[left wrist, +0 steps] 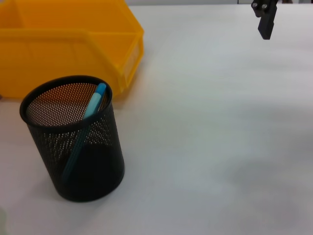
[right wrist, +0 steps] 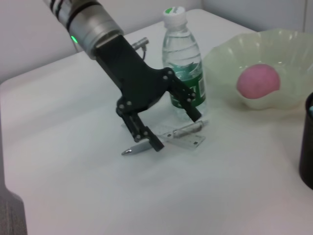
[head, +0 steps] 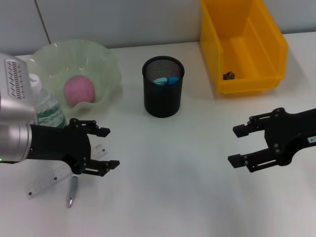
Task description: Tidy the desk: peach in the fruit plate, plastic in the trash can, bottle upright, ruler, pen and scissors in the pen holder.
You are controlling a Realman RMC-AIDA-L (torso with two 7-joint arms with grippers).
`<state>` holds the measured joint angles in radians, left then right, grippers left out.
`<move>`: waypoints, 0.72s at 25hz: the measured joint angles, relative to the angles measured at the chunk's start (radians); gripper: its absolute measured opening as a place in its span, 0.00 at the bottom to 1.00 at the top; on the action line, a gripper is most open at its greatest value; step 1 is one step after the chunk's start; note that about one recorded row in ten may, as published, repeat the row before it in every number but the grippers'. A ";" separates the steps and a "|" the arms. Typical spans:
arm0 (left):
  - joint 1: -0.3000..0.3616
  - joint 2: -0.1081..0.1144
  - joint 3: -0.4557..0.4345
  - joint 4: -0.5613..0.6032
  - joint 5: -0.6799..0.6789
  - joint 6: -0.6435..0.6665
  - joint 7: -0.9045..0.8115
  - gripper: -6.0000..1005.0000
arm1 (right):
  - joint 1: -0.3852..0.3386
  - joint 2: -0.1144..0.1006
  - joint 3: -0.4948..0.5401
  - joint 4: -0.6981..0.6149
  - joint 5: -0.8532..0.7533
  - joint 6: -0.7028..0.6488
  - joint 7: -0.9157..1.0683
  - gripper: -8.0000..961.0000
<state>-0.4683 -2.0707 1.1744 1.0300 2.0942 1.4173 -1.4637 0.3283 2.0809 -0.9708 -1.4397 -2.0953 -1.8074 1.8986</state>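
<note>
My left gripper (head: 111, 148) (right wrist: 176, 130) hovers open just over the clear ruler (head: 47, 180) (right wrist: 190, 141) and the silver pen (head: 72, 190) (right wrist: 134, 149), which lie crossed on the desk (head: 163, 187). Behind it the bottle (head: 47, 106) (right wrist: 183, 63) stands upright. The peach (head: 79, 90) (right wrist: 258, 81) rests in the fruit plate (head: 106, 59) (right wrist: 293, 41). Blue scissors (head: 166, 80) (left wrist: 95, 100) stand in the pen holder (head: 163, 98) (left wrist: 73, 147). A small dark scrap (head: 228, 75), perhaps the plastic, lies in the trash can (head: 269, 54) (left wrist: 68, 54). My right gripper (head: 234, 145) is open and empty, near the desk's right side.
The trash can stands at the back right and the pen holder at the back centre. One finger of my right gripper (left wrist: 266, 19) shows far off in the left wrist view. Bare desk lies between the two arms.
</note>
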 joint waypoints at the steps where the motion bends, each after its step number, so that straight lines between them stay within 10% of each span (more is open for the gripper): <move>1: 0.000 0.000 0.009 0.000 0.001 -0.009 0.000 0.81 | 0.005 0.000 0.001 0.019 0.001 0.005 -0.018 0.80; 18: -0.051 0.001 0.018 -0.057 0.090 -0.075 -0.065 0.81 | -0.007 -0.005 0.024 0.280 0.115 0.116 -0.283 0.80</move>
<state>-0.5190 -2.0702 1.1928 0.9730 2.1842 1.3418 -1.5291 0.3212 2.0757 -0.9468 -1.1601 -1.9804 -1.6914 1.6158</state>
